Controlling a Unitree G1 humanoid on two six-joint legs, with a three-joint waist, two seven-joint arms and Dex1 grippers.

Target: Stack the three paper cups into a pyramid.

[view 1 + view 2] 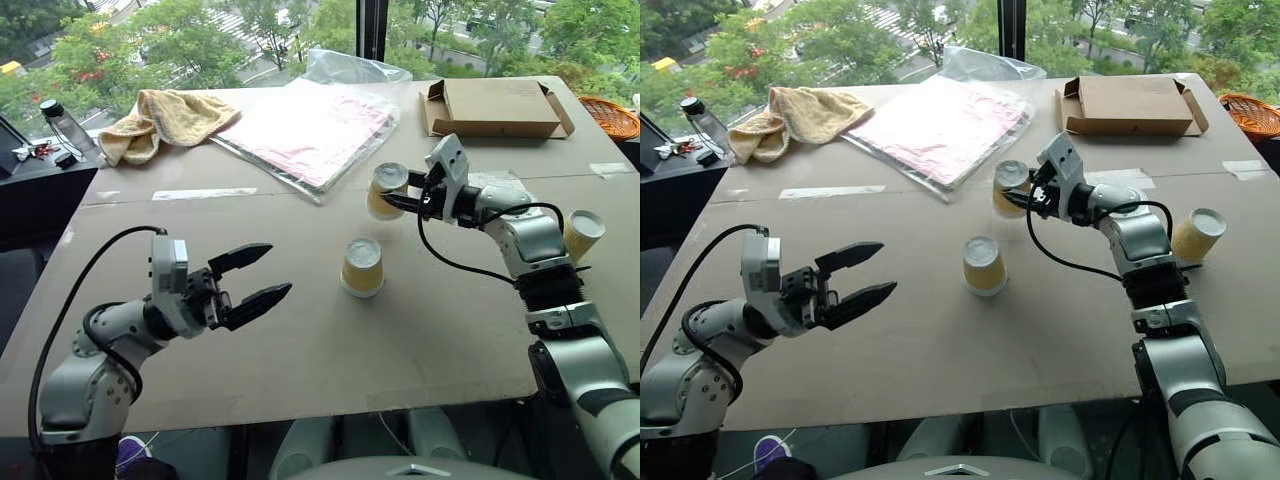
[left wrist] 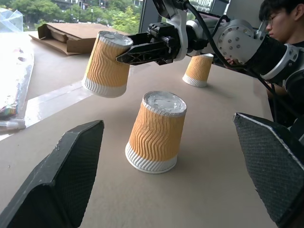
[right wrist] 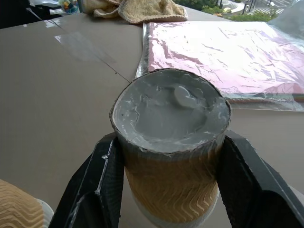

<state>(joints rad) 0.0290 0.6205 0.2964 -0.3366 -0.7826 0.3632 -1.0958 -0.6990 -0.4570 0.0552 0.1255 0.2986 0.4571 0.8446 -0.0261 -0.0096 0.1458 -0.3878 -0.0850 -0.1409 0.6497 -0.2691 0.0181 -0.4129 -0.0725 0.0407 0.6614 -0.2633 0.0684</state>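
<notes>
Three yellow-tan paper cups are upside down. My right gripper [image 1: 392, 198] is shut on one cup [image 1: 385, 190], its fingers [image 3: 99, 185] pressing both ribbed sides; that cup [image 2: 105, 64] hangs tilted just above the table. A second cup [image 1: 362, 266] stands on the table's middle, nearer to me. The third cup [image 1: 583, 235] stands to the right, behind my right forearm. My left gripper [image 1: 275, 270] hovers open to the left of the middle cup [image 2: 156, 131], pointing at it, with nothing between its fingers [image 2: 61, 180].
On the far side of the brown table [image 1: 300, 350] lie a flat cardboard box [image 1: 495, 108], a pink plastic packet [image 1: 300, 130] and a tan towel [image 1: 165, 120]. A bottle [image 1: 65, 125] stands at the left, an orange basket [image 1: 612, 115] at the right. A person [image 2: 280, 19] sits beyond.
</notes>
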